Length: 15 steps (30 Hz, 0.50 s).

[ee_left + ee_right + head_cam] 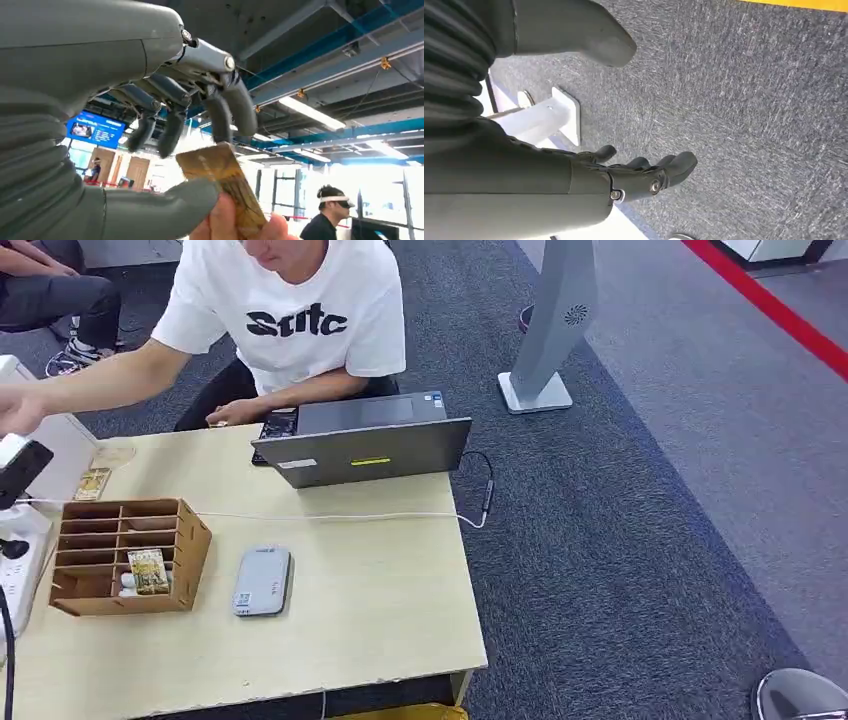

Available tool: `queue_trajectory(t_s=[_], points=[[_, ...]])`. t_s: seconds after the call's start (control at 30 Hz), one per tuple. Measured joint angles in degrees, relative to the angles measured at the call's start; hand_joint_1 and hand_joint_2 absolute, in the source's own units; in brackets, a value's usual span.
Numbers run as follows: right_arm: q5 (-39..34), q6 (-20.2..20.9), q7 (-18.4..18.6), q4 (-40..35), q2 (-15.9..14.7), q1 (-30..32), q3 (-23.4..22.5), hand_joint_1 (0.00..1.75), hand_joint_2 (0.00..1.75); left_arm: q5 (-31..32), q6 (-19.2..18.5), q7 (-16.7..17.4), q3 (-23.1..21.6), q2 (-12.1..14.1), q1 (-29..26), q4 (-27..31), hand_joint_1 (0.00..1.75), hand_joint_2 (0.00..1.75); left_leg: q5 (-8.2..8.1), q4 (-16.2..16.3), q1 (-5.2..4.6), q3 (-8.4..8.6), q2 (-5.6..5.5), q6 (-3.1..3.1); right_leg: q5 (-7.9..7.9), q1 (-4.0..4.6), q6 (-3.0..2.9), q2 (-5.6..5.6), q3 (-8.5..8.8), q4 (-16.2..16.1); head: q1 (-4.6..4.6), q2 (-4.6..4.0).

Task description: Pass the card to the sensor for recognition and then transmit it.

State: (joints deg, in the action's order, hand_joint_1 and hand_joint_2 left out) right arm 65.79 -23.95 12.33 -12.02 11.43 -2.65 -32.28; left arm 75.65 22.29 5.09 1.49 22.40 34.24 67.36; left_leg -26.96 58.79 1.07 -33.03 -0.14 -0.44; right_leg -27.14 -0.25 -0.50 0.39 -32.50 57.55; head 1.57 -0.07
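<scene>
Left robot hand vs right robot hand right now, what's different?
The left robot hand has a card between its thumb and fingers, with a person's fingers also on that card; the right robot hand holds nothing. The left is raised, its wrist view looking up at ceiling lights; the right hangs over the grey carpet. Shared: grey ribbed cover, dark fingers.

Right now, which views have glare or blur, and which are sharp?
Left wrist view: windows and ceiling lights glare behind the card; the left hand stays sharp. Head view: evenly lit, the table sharp. Right wrist view: carpet looks streaky; right hand is clear.
</scene>
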Motion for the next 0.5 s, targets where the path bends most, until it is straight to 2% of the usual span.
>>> queue_trajectory(t_s=[0.23, 0.3, 0.4, 0.5], points=[[0.75, 0.11, -0.16, 0.0, 0.02, 0.01, -0.22, 0.0, 1.75, -2.1, 1.93, -1.75, 0.35, -0.77, -4.06, 1.58, 0.0, 1.75, 0.0, 0.0, 0.0, -0.01, 0.03, 0.0, 0.0, 0.0, 0.0, 0.03, 0.0, 0.0, 0.0, 0.0], [0.77, 0.06, -0.09, 0.0, 0.07, 0.02, -0.35, 0.0, 1.75, -3.94, 3.68, -3.65, 1.12, -0.85, -6.82, 3.35, 0.0, 1.75, -0.01, -0.01, 0.0, 0.0, 0.08, 0.0, 0.0, 0.0, 0.0, 0.09, 0.0, 0.0, -0.02, 0.0], [0.77, 0.02, 0.04, 0.0, 0.24, 0.02, -1.14, 0.0, 1.75, -7.28, 6.94, -7.5, 2.65, -2.16, -13.61, 8.25, 0.0, 1.75, -0.06, -0.02, -0.03, 0.01, 0.19, 0.02, -0.02, -0.03, 0.0, 0.19, -0.03, 0.0, 0.0, 0.0], [0.53, -0.02, 0.15, 0.0, 0.52, 0.05, -1.97, 0.0, 1.75, -12.12, 12.58, -13.1, 3.95, -5.52, -24.33, 16.48, 0.0, 1.75, -0.2, -0.03, -0.07, 0.01, 0.36, 0.08, -0.07, -0.07, 0.02, 0.36, -0.05, -0.02, 0.0, 0.0]])
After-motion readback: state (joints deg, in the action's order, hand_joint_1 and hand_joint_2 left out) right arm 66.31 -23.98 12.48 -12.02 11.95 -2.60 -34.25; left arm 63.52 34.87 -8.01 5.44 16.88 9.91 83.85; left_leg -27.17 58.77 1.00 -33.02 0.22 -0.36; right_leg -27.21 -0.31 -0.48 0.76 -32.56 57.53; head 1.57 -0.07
